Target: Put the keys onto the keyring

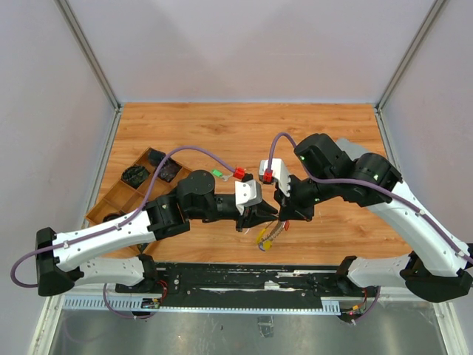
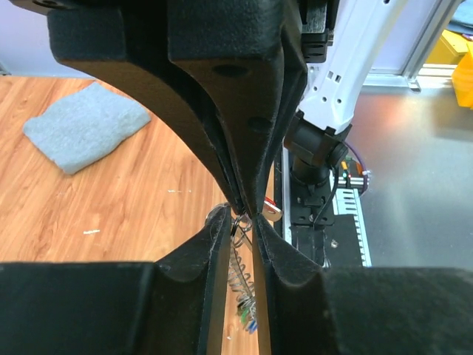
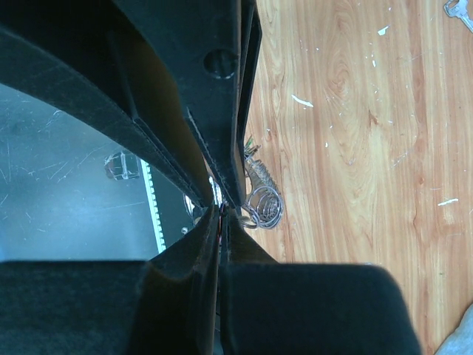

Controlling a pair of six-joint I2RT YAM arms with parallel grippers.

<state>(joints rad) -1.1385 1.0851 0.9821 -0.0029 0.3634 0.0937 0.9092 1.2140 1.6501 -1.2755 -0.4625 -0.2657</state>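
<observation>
Right end effector [image 3: 222, 211] closed, seemingly pinching keyring [image 3: 264, 205], which hangs over worktop [image 1: 244, 126] near edge, centre. Left end effector [image 2: 238, 222] narrow around it; grip unclear. Risk: opposing pulls twist ring free; it drops.

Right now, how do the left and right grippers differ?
Jaws: left gripper stands slightly apart, table showing through the gap; right gripper is pressed shut. Keyring: hangs inside the left's gap; the right apparently pinches its top. Approach: left from the tray side, right from the opposite side. Both: black fingers, tips meeting at the keyring.
</observation>
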